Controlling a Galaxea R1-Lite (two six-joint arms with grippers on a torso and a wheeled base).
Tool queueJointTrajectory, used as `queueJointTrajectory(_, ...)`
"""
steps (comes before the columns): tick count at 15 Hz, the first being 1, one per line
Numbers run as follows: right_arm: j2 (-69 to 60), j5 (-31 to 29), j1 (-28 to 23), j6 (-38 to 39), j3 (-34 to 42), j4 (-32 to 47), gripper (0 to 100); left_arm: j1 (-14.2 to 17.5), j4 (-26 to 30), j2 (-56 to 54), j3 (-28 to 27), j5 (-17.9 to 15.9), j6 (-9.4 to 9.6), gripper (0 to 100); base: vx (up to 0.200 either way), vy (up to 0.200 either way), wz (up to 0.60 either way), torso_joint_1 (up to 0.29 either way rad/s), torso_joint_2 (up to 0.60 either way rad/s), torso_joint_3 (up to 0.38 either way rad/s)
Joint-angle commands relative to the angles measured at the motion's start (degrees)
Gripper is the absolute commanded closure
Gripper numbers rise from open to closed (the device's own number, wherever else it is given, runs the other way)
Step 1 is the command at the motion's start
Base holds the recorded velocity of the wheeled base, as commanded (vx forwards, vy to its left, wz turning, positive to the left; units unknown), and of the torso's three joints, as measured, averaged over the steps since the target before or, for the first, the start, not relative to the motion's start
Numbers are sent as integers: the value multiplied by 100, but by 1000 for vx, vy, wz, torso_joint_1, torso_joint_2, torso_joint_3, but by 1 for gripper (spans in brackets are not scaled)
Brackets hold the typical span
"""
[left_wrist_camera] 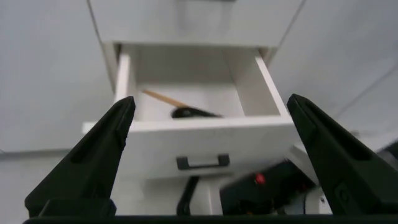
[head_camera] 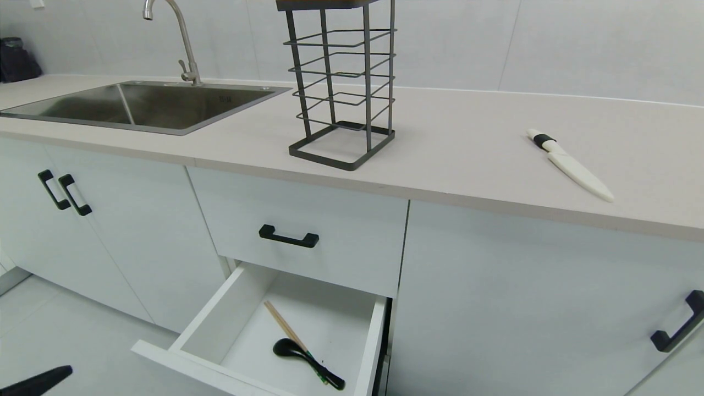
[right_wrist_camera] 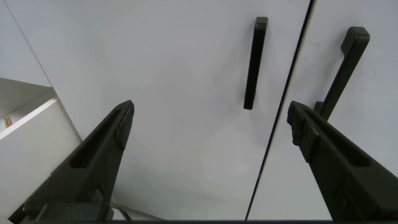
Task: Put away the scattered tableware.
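- Head view: a smooth, matte, pale beige desk (head_camera: 467,143) carries a white knife (head_camera: 569,165) with a tapered blade and a black band on its handle. The knife lies flat, well to the right of a tall black wire rack (head_camera: 344,93) made of thin straight bars. A brushed steel sink (head_camera: 137,104) is set into the desk at the left, with a curved metal tap (head_camera: 176,38) behind it. Below the desk a plain white drawer (head_camera: 369,352) stands pulled out. Inside it slim wooden chopsticks (head_camera: 281,323) and a glossy black spoon (head_camera: 297,352) with a rounded bowl lie together on the drawer floor
- Left wrist view: the left gripper (left_wrist_camera: 211,102) has its dark, wedge-shaped jaws spread wide apart with nothing between them. It faces the open drawer, whose flat front panel bears a black bar handle (left_wrist_camera: 202,162). The chopsticks and spoon show inside
- Right wrist view: the right gripper (right_wrist_camera: 210,112) also has its jaws wide apart and empty. They face smooth white cabinet doors (right_wrist_camera: 174,93) fitted with two upright black handles (right_wrist_camera: 255,62)
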Motion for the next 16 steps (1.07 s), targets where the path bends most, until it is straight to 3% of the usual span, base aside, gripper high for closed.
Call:
queueJointTrajectory(1, 6, 2, 2, 0, -2, -2, 0, -19, -44, 702, 348, -280, -4, 0, 0, 0, 0, 0, 0, 0)
queueJointTrajectory(4, 6, 2, 2, 0, -2, 6, 0, -10, -185, 1537, 383, -465, -12, 0, 0, 0, 0, 0, 0, 0)
queueJointTrajectory(9, 6, 2, 2, 0, -2, 6, 0, -10, -334, 2934, 489, -394, 40, 0, 0, 0, 0, 0, 0, 0)
queueJointTrajectory(13, 6, 2, 2, 0, -2, 6, 0, -81, -668, 3866, 550, -96, 58, 0, 0, 0, 0, 0, 0, 0)
queueJointTrajectory(16, 6, 2, 2, 0, -2, 6, 0, -213, -888, 4358, 550, 212, 198, 0, 0, 0, 0, 0, 0, 0)
